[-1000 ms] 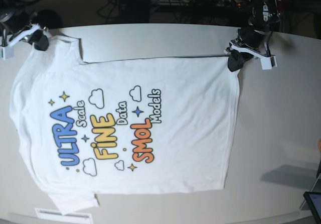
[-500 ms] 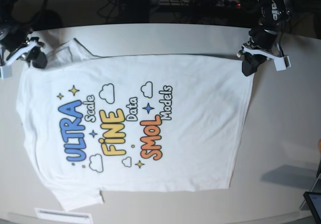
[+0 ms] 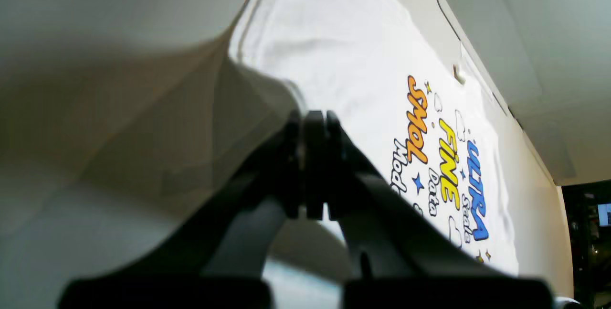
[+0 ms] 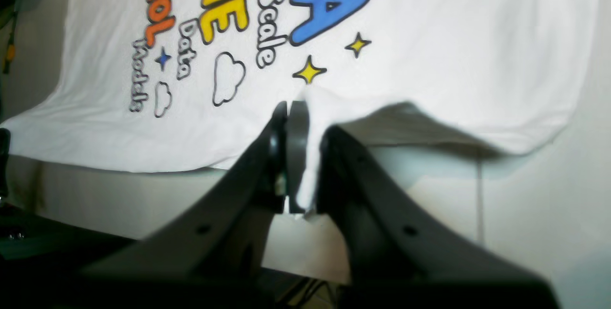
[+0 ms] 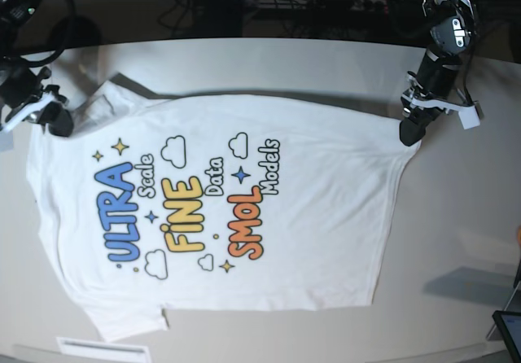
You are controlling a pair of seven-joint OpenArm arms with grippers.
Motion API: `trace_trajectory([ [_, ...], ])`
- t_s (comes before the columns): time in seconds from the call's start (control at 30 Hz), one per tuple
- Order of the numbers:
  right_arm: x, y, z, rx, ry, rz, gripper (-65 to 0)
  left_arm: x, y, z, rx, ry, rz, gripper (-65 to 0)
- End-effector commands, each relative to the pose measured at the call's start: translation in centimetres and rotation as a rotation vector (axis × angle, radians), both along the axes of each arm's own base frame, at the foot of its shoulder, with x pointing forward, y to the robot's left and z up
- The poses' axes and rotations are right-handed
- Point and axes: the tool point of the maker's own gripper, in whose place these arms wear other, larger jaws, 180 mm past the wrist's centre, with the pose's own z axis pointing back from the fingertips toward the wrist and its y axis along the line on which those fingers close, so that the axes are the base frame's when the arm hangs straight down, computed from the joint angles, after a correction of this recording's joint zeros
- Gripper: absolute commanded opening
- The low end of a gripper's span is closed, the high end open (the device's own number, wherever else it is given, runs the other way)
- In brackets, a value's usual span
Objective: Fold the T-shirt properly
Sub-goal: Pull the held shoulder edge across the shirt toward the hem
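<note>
The T-shirt [image 5: 244,208] lies spread on the table [image 5: 464,216], print up. The left gripper [image 5: 409,131] pinches its near left corner, the right gripper [image 5: 57,123] its near right corner.

1. The T-shirt [image 5: 309,216] was soft white woven-looking cloth, matt, with a fine rough texture close up.
2. Its cartoon print [image 5: 187,208] looked smooth and flat, slightly glossier than the fabric around it.
3. The left tool [image 3: 310,165] was dark, smooth plastic with a dull sheen.
4. The right tool [image 4: 298,156] looked the same, black and matt.
5. The tabletop [image 5: 456,208] was pale, smooth and matt.
</note>
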Motion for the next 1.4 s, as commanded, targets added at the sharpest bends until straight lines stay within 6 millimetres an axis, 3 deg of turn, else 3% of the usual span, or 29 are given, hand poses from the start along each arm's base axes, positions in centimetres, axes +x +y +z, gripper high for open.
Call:
trace_trajectory([
  [0.0,0.9,-0.1,1.4,-0.003,-0.057,0.005,-64.7,0.8,0.5,1.1,0.003,-0.039,0.015,-65.0],
  [0.47,3.8,-1.8,2.5,-0.001,-0.103,-0.011,-64.7,2.8,1.7,-0.6,-0.063,-0.029,0.093,-65.0],
  [0.67,4.8,-2.7,1.4,0.048,-0.081,-0.036,-64.7,3.9,1.9,-0.7,-0.129,-0.049,0.115,-65.0],
  [0.8,6.0,-2.2,1.2,0.054,-0.073,0.003,-64.7,4.1,2.4,-1.8,-0.208,-0.04,0.149,-65.0],
  [1.1,8.4,-1.9,1.1,0.13,-0.065,-0.02,-64.7,5.8,2.8,-1.8,-0.228,-0.056,0.164,-65.0],
  [1.37,10.1,-3.4,1.3,0.041,-0.056,-0.054,-64.7,7.7,3.4,-1.6,-0.264,-0.044,0.218,-65.0],
])
